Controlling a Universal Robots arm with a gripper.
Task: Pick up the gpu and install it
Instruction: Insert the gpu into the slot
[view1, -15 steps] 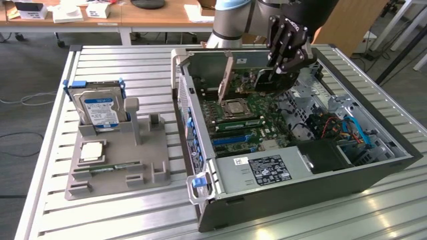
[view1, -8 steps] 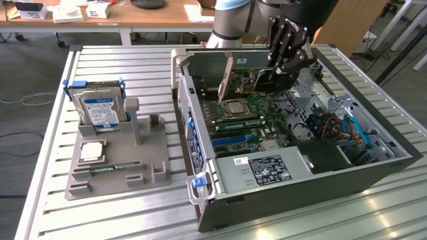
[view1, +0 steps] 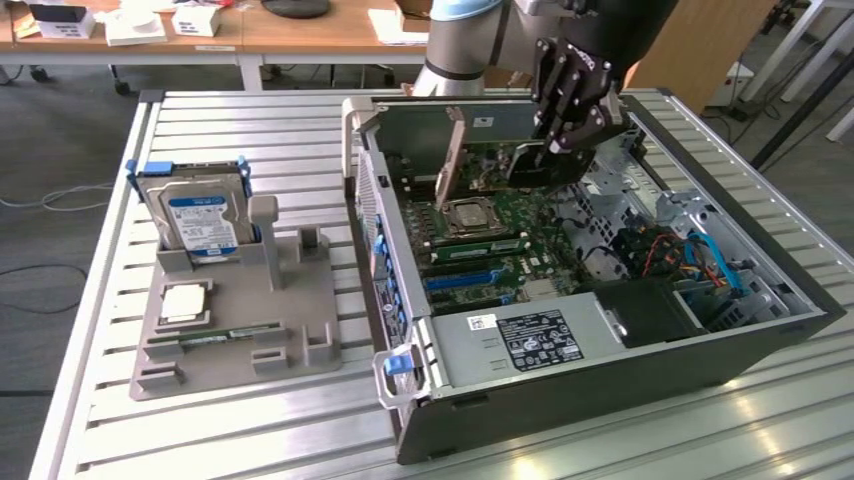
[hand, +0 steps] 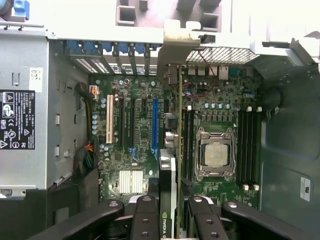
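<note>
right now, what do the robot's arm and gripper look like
The arm is a round silver-grey tube with a light blue joint cap. The gripper is black and built of chunky jointed links. Its fingers are matt black bars with round bolt heads at the pivots.

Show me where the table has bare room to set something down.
Bare slats of the ribbed metal table lie on the near and far sides of the grey plastic parts holder. Crowded: inside the open black computer case.
</note>
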